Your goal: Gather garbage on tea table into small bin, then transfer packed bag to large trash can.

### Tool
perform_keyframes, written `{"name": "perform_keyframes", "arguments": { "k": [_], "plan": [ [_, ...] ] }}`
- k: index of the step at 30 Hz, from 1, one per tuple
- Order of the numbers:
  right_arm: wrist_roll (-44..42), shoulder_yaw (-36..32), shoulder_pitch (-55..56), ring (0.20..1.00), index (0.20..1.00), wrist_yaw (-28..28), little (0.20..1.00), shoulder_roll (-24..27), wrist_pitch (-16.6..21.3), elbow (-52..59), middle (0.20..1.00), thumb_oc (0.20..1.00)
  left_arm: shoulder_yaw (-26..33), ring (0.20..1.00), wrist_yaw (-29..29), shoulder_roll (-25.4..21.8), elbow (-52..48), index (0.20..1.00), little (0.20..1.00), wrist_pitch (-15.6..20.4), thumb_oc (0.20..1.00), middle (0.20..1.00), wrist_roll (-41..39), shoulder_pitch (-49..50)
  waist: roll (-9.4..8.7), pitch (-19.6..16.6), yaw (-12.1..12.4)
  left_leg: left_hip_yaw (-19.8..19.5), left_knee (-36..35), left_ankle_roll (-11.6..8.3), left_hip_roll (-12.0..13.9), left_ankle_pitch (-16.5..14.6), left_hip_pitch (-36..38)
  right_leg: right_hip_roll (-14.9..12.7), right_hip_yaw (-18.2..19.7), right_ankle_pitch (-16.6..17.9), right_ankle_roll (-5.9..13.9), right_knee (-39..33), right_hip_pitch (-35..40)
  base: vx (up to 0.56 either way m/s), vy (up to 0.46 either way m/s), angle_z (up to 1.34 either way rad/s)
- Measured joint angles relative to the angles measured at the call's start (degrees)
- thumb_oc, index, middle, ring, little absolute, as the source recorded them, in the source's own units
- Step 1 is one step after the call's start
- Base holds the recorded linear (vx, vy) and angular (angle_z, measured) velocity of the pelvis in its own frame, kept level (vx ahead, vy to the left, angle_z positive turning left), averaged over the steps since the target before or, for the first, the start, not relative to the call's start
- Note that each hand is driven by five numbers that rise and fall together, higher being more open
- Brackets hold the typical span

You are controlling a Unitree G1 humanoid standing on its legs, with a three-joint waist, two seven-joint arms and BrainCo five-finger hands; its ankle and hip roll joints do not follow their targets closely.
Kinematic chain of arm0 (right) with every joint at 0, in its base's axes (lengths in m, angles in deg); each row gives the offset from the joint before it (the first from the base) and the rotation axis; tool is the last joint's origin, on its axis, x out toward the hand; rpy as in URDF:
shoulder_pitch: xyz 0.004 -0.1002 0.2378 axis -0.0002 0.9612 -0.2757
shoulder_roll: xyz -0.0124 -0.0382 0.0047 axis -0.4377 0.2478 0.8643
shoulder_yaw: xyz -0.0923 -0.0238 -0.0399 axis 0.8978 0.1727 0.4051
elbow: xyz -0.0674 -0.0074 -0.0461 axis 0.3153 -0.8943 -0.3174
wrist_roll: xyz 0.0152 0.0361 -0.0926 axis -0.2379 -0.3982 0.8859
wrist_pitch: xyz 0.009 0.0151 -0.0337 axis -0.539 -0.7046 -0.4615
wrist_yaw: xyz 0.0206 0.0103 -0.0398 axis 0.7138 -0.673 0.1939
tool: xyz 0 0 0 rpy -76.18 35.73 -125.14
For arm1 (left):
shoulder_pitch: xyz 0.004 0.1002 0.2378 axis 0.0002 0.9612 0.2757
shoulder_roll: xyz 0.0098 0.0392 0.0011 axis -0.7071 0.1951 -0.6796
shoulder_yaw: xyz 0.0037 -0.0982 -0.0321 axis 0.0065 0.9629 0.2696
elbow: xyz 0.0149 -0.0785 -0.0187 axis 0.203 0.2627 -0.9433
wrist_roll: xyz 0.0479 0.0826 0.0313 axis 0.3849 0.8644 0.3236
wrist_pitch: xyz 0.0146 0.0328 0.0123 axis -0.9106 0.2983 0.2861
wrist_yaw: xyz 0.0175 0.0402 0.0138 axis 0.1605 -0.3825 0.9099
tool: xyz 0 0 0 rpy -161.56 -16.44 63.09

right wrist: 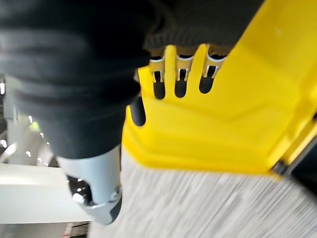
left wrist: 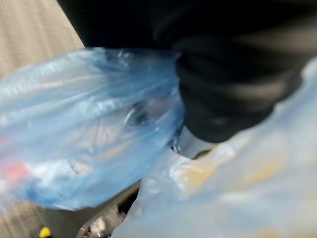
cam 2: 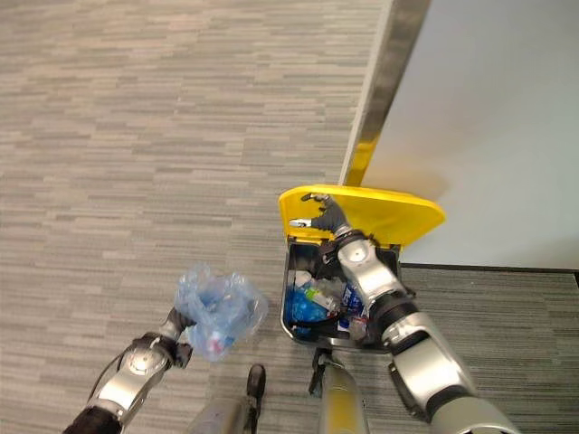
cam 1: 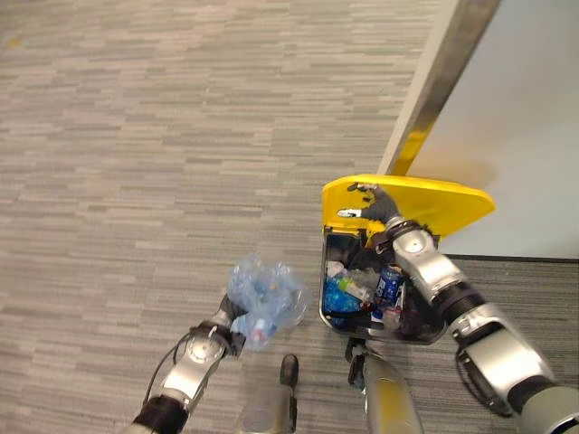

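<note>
A blue translucent bag [cam 1: 262, 294] stuffed with garbage hangs above the carpet, just left of the large trash can [cam 1: 324, 280]. My left hand [cam 1: 220, 333] is shut on the bag from below; the bag's film [left wrist: 89, 139] spreads past the wrist cover. The can's yellow lid [cam 1: 434, 203] stands raised. My right hand [cam 1: 375, 206] rests on the lid near its left edge, fingers [right wrist: 180, 84] straight against the yellow plastic [right wrist: 237, 99]. Bottles and wrappers [cam 1: 357, 289] lie inside the can.
A white wall panel [cam 1: 525, 117] with a metal edge strip [cam 1: 443, 72] stands right behind the can. Grey striped carpet [cam 1: 136, 136] stretches to the left and ahead. A darker carpet strip [cam 1: 534, 289] runs along the wall's foot.
</note>
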Motion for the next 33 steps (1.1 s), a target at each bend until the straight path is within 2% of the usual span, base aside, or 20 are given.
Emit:
{"name": "perform_keyframes", "arguments": {
  "k": [2,7,12,15,18,19,20,22,24,28,29,30,33],
  "plan": [
    [0.18,0.93,0.04,1.0,1.0,-0.04,1.0,1.25,-0.03,-1.6,1.0,1.0,-3.4,0.2,0.73,-0.16,-0.28,0.2,0.2,0.22,0.2,0.2,-0.22,-2.91,-0.32,0.61,-0.98,0.16,0.01,0.01,-0.32,0.0,-0.2,-0.15,0.18,0.46,0.17,-0.34,0.01,-0.04,-0.033,-0.03],
    [0.3,1.54,-0.07,1.0,1.0,-0.12,1.0,2.16,0.03,-2.14,1.0,1.0,-7.59,0.2,2.75,0.1,-3.82,0.2,0.2,0.54,0.2,0.2,-0.15,-7.59,-1.45,1.23,-3.12,0.6,-0.02,0.07,-0.75,0.02,0.08,-0.1,0.69,1.18,0.03,-0.96,0.2,-0.04,-0.006,-0.05],
    [0.46,1.92,-0.56,1.0,1.0,-0.22,1.0,3.16,0.06,-2.4,1.0,1.0,-9.17,0.2,2.68,0.82,-4.36,0.2,0.2,0.74,0.2,0.2,-0.07,-11.79,-2.38,1.78,-4.36,1.97,0.08,0.29,-1.05,-0.16,0.91,0.38,1.94,1.61,0.13,-1.27,0.22,-0.05,0.008,-0.14],
    [1.45,2.01,-2.36,1.0,1.0,-0.46,1.0,3.45,0.13,-2.38,1.0,1.0,-10.87,0.2,2.07,1.35,-3.4,0.2,0.2,0.74,0.2,0.2,0.42,-17.31,-3.07,2.39,-5.73,3.52,0.03,0.64,-1.52,-0.23,0.76,0.15,3.49,3.31,1.51,-2.98,0.06,-0.06,0.018,-0.28],
    [1.94,4.19,-4.9,1.0,1.0,-0.78,1.0,5.7,0.07,-1.86,1.0,1.0,-13.13,0.2,0.37,3.01,3.86,0.2,0.2,1.01,0.2,0.2,1.42,-24.63,-3.66,3.75,-6.83,5.23,0.97,1.34,-2.4,-0.53,0.33,-0.19,5.08,4.56,1.65,-3.47,-0.58,-0.05,-0.001,-0.22],
    [2.16,4.28,-6.26,1.0,1.0,-0.86,1.0,6.2,0.08,-1.19,1.0,1.0,-13.63,0.2,-0.44,3.14,6.63,0.2,0.2,1.18,0.2,0.2,2.82,-26.37,-3.67,4.52,-8.58,5.66,1.55,1.69,-2.76,-0.74,-0.42,-0.34,5.48,5.42,2.32,-4.54,-0.7,-0.05,-0.003,-0.24],
    [2.42,4.28,-6.82,1.0,1.0,-1.03,1.0,6.86,0.06,-0.88,1.0,1.0,-14.47,0.2,-0.52,3.39,8.71,0.2,0.2,1.13,0.2,0.2,3.37,-27.87,-3.66,5.16,-9.08,5.95,2.16,1.86,-2.88,-0.87,-0.99,-0.32,5.64,5.77,2.49,-4.91,-0.83,-0.05,-0.014,-0.16],
    [2.54,4.25,-8.24,1.0,1.0,-1.14,1.0,7.86,0.08,-0.25,1.0,1.0,-14.62,0.2,-0.64,3.93,12.07,0.2,0.2,0.57,0.2,0.2,4.81,-29.57,-3.88,6.39,-9.4,6.7,3.02,2.15,-3.15,-1.21,-2.03,-0.46,6.5,6.6,2.35,-5.44,-1.68,-0.05,0.003,-0.14],
    [2.59,6.28,-11.8,1.0,1.0,-1.51,1.0,10.35,0.04,1.33,1.0,1.0,-17.18,0.2,-0.84,4.64,17.32,0.2,0.2,0.35,0.2,0.2,4.91,-32.2,-3.69,7.75,-10.61,7.61,5.38,2.5,-3.56,-1.81,-5.85,-0.51,7.08,7.61,2.39,-5.94,-4.51,-0.03,0.007,-0.11],
    [2.55,6.92,-16.99,1.0,1.0,-2.38,1.0,11.47,0.21,4.48,1.0,1.0,-17.87,0.2,-0.98,5.56,21.31,0.2,0.2,-1.01,0.2,0.2,7.2,-34.58,-3.57,11.27,-11.81,8.87,7.2,2.55,-3.78,-2.47,-9.3,-0.41,8.19,9.44,1.69,-7.38,-7.03,-0.02,0.004,-0.15],
    [2.52,7.75,-18.09,1.0,1.0,-2.62,1.0,11.71,0.22,4.51,1.0,1.0,-18.83,0.464,-1.21,6.27,23.42,0.464,0.464,-1.05,0.464,0.464,7.69,-35.72,-3.38,11.75,-12.04,9.42,7.53,2.49,-3.68,-2.66,-9.97,-0.23,8.18,9.7,1.4,-7.89,-7.4,-0.02,0.01,-0.08],
    [2.51,8.66,-18.88,1.0,1.0,-2.67,1.0,11.71,0.23,4.56,1.0,1.0,-19.03,1.0,-1.23,6.98,25.56,1.0,1.0,-1.14,1.0,1.0,8.81,-36.63,-3.37,11.77,-12.1,9.67,7.74,2.47,-3.49,-2.81,-10.45,-0.13,8.25,10.08,1.19,-8.32,-7.66,0.02,0.01,-0.07],
    [2.34,8.99,-19.57,1.0,1.0,-3.22,1.0,11.57,0.49,5.96,1.0,1.0,-19.03,1.0,-2.31,8.42,29.22,1.0,1.0,-2.29,1.0,1.0,12.16,-38.77,-3.12,11.9,-12.54,9.87,7.94,2.32,-3.33,-3.07,-11.27,0.1,8.27,11.03,0.1,-8.96,-8.25,0.02,0.012,-0.06]
  ]
}}
